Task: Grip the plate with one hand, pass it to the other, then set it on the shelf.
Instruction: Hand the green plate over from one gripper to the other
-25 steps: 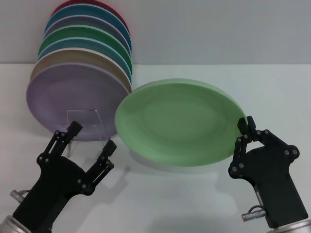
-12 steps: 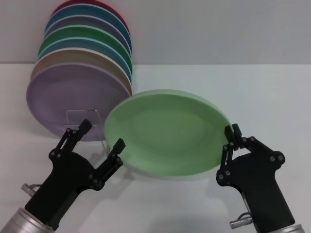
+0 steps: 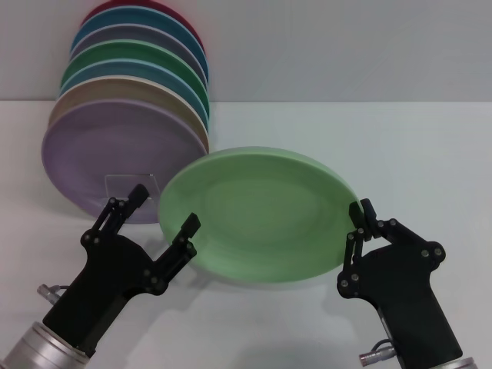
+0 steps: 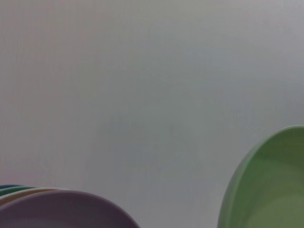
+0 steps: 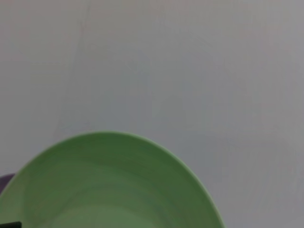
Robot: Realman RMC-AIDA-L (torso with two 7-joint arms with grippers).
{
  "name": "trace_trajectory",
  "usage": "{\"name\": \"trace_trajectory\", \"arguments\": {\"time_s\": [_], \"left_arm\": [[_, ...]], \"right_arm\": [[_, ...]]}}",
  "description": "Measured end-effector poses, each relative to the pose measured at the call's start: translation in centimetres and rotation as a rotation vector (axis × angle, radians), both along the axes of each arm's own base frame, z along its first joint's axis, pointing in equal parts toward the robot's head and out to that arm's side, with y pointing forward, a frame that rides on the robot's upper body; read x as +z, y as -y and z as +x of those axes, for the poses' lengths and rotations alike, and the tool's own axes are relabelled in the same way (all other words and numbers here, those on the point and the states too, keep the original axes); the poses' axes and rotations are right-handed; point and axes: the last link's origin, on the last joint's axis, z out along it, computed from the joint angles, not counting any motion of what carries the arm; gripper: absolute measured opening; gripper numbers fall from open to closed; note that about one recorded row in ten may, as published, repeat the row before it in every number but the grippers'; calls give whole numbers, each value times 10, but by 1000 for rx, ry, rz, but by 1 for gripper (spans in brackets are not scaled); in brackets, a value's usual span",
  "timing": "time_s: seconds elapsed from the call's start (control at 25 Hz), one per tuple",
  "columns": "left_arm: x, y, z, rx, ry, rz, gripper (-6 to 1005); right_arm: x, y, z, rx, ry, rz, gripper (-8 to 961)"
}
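We see the right gripper (image 3: pixel 360 211) pinched shut on the near-right rim of the plate (image 3: pixel 257 214), its black linkage body rising from the lower right of the head view. The pale green plate hangs tilted above the white surface (image 3: pixel 400 154), its face turned toward us and its left edge about level with its right. We find the left gripper (image 3: pixel 164 209) at the plate's left side, its jaws spread apart: one fingertip (image 3: pixel 190 225) sits right at the plate's lower-left rim, the other stands off to the left near the rack. Whether that fingertip actually touches the rim, we cannot tell.

Behind the left gripper we make out the shelf (image 3: pixel 132 185), a clear rack, with a row of plates standing on edge in it. The lilac plate (image 3: pixel 108 150) is frontmost, then a beige one, with blue, darker green, grey-purple and teal plates behind and a dark red plate at the back. The held plate's left edge overlaps the lilac plate's lower right in the head view, but lies nearer to us.

In the left wrist view we see the held plate's rim (image 4: pixel 273 185) at one side and the tops of the racked plates (image 4: pixel 61 209) at another, before a plain grey wall. In the right wrist view the plate (image 5: pixel 104 185) fills the lower part.
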Motion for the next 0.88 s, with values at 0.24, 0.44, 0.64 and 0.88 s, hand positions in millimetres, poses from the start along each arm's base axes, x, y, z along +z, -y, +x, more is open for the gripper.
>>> {"name": "trace_trajectory", "arguments": {"time_s": [0.24,0.44,0.64,0.88], "left_arm": [[0,0,0,0,-1,0,758],[0,-1,0,-3,-2,0,580],[0,-2,1,-7,-4,-1,390],[1,-2,1,-13,-8,7,278]], "right_arm": [[0,0,-1,5,0,-2,18],[-1,1,-2,14,1,-9,18],[-1,1,-2,16,2,-9,18],[-1,2,-1,15,3,-7,19]]}}
